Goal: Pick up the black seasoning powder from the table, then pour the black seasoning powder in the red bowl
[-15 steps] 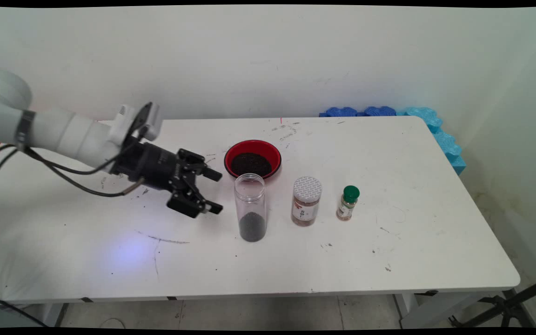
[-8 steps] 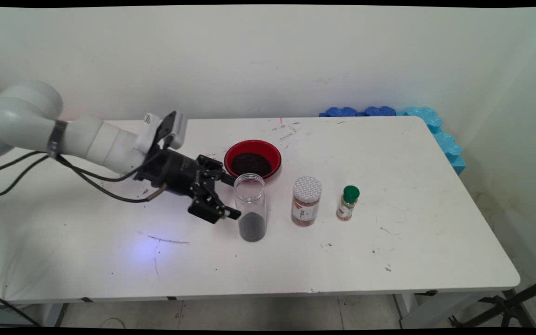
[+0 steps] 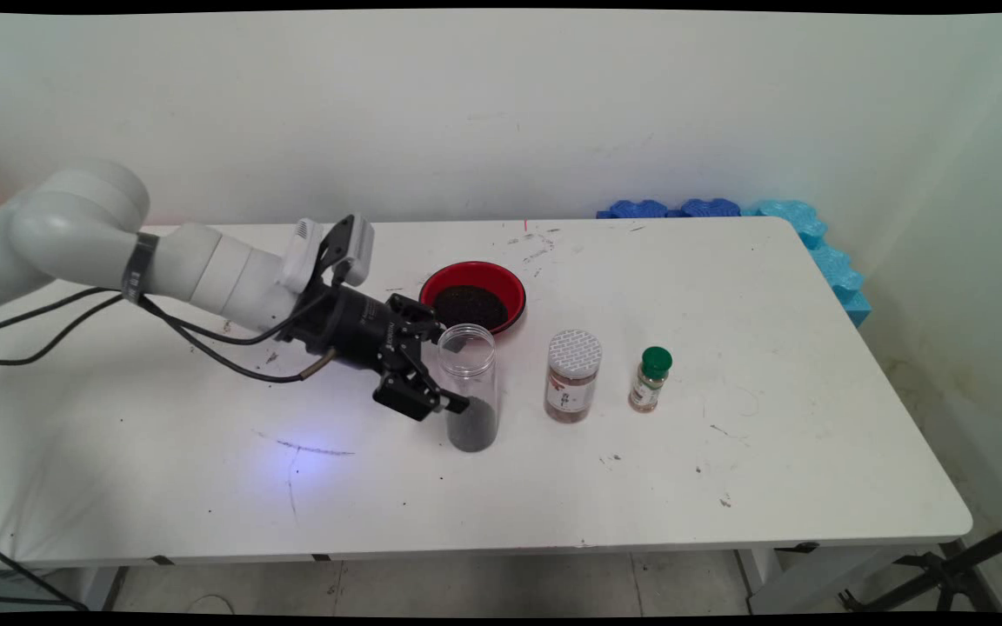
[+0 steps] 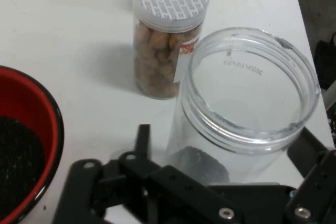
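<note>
My gripper (image 3: 453, 372) reaches in low from the left, tilted slightly downward, and its two fingers are spread wide around the clear jar (image 3: 469, 386). One finger (image 3: 454, 403) lies in front of the jar on its near side, low against the wall at the level of the dark fill; the other passes behind the jar close to its rim, on the side toward the red bowl (image 3: 472, 296). I cannot tell whether either finger actually touches the plastic.

From my hand camera the gripper (image 4: 231, 156) shows one finger (image 4: 142, 139) standing left of the clear jar (image 4: 239, 114) and the other at the far right edge, with the jar between them. The jar stands upright with no lid, and its open mouth fills the right half of that view. A layer of dark grains sits at its bottom.

Taking the clear jar as the landmark: the red bowl (image 4: 26, 150) sits just behind it, holding a dark granular heap. Near the jar, to its right, stands a jar with a white lid (image 3: 572, 374) and brown contents; my hand camera shows it (image 4: 167, 32) just beyond the clear jar. Farther right of the clear jar is a small bottle with a green cap (image 3: 651, 378). All stand on the white table (image 3: 779, 452). Blue foam pieces (image 3: 814, 239) lie well beyond the clear jar, along the table's far right corner against the wall.
</note>
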